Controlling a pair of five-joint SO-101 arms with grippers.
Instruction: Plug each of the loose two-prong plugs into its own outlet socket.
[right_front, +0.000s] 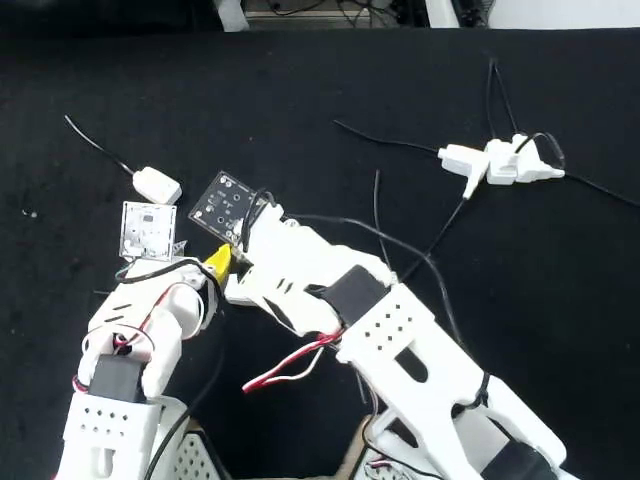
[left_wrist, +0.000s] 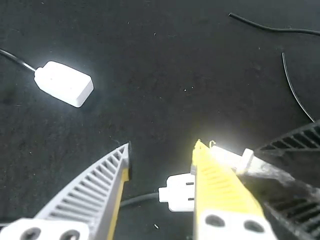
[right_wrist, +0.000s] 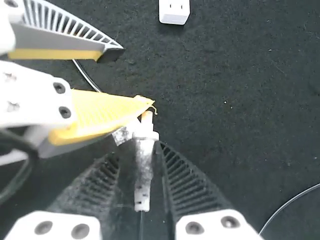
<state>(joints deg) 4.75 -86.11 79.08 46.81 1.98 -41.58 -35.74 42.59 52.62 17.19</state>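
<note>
Step in hand, by judgement: the first insertion, at the alignment stage, with nothing mated yet at this spot. The right gripper (right_wrist: 141, 150) is clamped on a white plug (right_wrist: 142, 172), its black fingers closed along the body and the front end projecting beyond them. The left gripper (left_wrist: 162, 146) has its fingers spread and holds nothing. Its yellow finger (right_wrist: 102, 117) meets the plug's tip, though contact or mere overlap cannot be settled from this angle. Between the spread fingers a white socket (left_wrist: 176, 192), two slots showing, lies with its cord on the black table (right_front: 300, 90). A second socket (right_front: 157, 185) lies left of centre in the high view, near both grippers. The next move calls for the left gripper to close on a socket and steady it while the plug is squared to the slots. No brand, label or writing is legible.
</note>
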